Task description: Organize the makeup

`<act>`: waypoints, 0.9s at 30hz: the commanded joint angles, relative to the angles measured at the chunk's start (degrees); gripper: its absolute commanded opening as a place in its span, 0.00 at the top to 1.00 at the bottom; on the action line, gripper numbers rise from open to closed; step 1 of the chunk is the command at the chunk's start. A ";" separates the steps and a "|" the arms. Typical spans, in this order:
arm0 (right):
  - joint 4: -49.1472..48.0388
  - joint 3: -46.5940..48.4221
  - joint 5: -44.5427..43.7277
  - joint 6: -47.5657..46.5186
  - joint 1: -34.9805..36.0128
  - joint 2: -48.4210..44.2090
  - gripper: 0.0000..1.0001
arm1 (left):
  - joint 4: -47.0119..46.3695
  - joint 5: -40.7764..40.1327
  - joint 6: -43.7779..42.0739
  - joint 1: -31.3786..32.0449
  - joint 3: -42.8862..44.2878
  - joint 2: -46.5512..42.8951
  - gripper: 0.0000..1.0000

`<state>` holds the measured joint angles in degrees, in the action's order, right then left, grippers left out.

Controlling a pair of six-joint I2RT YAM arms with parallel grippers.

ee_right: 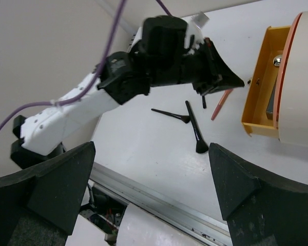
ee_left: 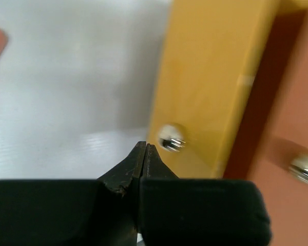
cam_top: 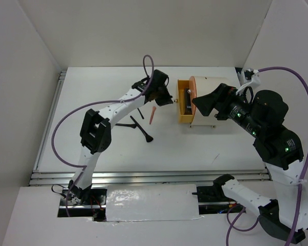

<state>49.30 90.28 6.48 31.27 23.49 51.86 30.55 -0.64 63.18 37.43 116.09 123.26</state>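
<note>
Near the table's middle, brushes point(cam_top: 141, 129) and pink stick point(cam_top: 152, 115) lay loose: probably light, stiff, rolly, best pinched mid-shaft; left claw point(ee_left: 146, 148) pressed together, empty, by drawer point(cam_top: 180, 110); right claw point(cam_top: 196, 104) spread apart.

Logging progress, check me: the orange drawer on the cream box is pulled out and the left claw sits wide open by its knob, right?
No: the left claw is shut, fingertips pressed together, as the left wrist view shows. The rest holds: the orange drawer on the cream box is pulled out, and the claw sits by its knob.
</note>
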 commanded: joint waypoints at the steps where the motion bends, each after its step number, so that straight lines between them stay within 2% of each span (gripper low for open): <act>1: -1.40 0.07 0.11 -0.07 0.42 -0.53 0.00 | 1.37 1.60 -1.21 0.28 1.07 2.77 0.94; 4: -1.31 -0.02 -0.06 -0.15 0.77 -0.70 0.00 | -3.53 5.29 -2.18 0.28 1.59 4.35 0.92; 10: -1.49 -0.28 -0.33 -0.15 0.68 -0.62 0.00 | -16.90 13.64 -1.92 0.28 -1.48 4.97 0.81; 21: -2.01 -1.07 -0.59 -0.33 0.60 -0.44 0.00 | -21.31 18.92 0.63 0.71 3.09 11.47 0.69; 27: -2.28 -1.51 -0.94 -0.50 0.68 -0.26 0.00 | -26.23 21.56 3.00 1.24 3.44 12.97 0.67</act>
<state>49.28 89.41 6.22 31.24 23.86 51.57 10.72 17.43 64.38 37.50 117.30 135.61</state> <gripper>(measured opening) 0.997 0.325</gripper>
